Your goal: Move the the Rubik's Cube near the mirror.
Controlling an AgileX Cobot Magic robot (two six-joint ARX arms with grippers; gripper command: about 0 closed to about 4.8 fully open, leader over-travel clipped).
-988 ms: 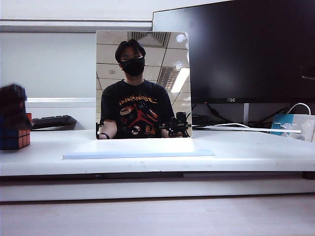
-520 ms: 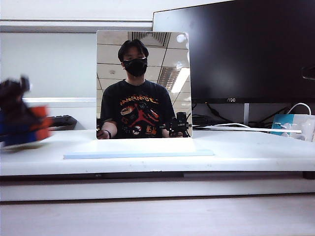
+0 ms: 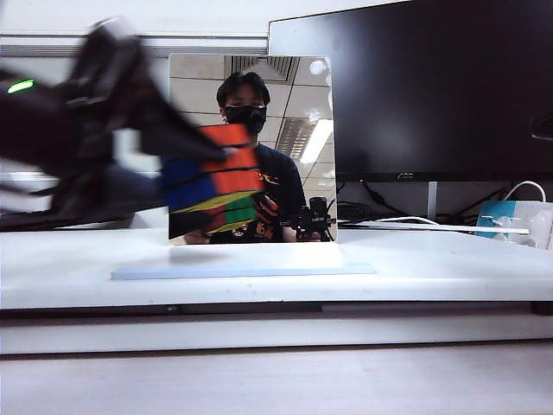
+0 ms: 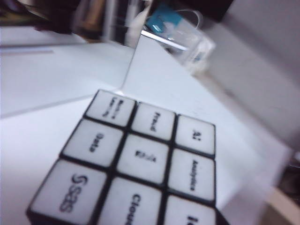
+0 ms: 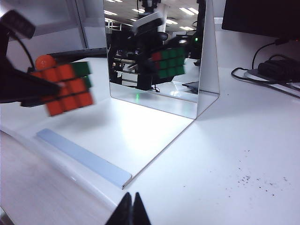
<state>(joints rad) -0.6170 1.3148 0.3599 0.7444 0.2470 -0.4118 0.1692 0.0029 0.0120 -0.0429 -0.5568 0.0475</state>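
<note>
- White bench (image 3: pixel 449 277) fills the foreground of the exterior view; a black monitor (image 3: pixel 432 86) stands at the back right, with cables and a small clear box with a blue label (image 3: pixel 510 220) below it.
- The mirror (image 3: pixel 294 95) stands upright at mid-bench on its flat pale-blue base (image 3: pixel 259 271). Its pane reflects a masked person in a black printed shirt.
- The left gripper (image 3: pixel 186 143) reaches in from the left of the exterior view, blurred, its dark fingers clamped on the Rubik's Cube (image 3: pixel 216 180).
- The cube is held clear of the bench, tilted, in front of the left part of the mirror pane and above the base (blue, orange-red, yellow and green faces show).
- Right wrist view: the cube (image 5: pixel 65 89) hangs above the near-left part of the base (image 5: pixel 84 157), showing orange-red and green faces; its reflection appears in the pane (image 5: pixel 159 56).
- Left wrist view: the cube (image 4: pixel 136 159) fills the foreground with a white face of nine printed stickers; the gripper fingers themselves are not visible there.
- The right gripper (image 5: pixel 130 211) shows only as two dark tips meeting at a point, closed and holding nothing, above the bench well short of the base.
</note>
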